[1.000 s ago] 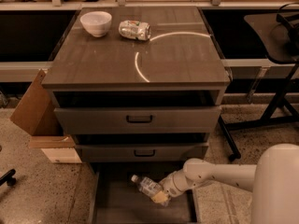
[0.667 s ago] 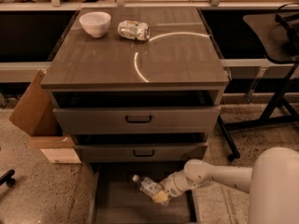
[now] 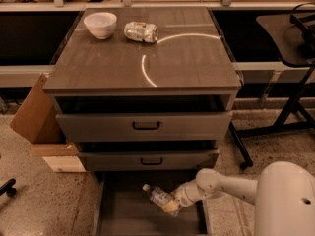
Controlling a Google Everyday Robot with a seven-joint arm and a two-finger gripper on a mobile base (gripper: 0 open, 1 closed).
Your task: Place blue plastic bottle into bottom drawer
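Observation:
The blue plastic bottle (image 3: 158, 196), small and clear with its cap pointing up-left, is being let go over the floor of the open bottom drawer (image 3: 128, 215). My gripper (image 3: 172, 204) reaches in from the right on the white arm and is opening at the bottle's lower end. The bottle is tilted and sits just above the middle of the drawer tray. Whether it touches the drawer floor I cannot tell.
Two upper drawers with black handles (image 3: 146, 126) are slightly open above. On the cabinet top stand a white bowl (image 3: 100, 24) and a crushed silver can (image 3: 141, 32). A cardboard box (image 3: 37, 119) leans at the left. Black stand legs (image 3: 268, 127) are at the right.
The gripper and bottle have barely moved; the bottle stays over the bottom drawer as the gripper opens.

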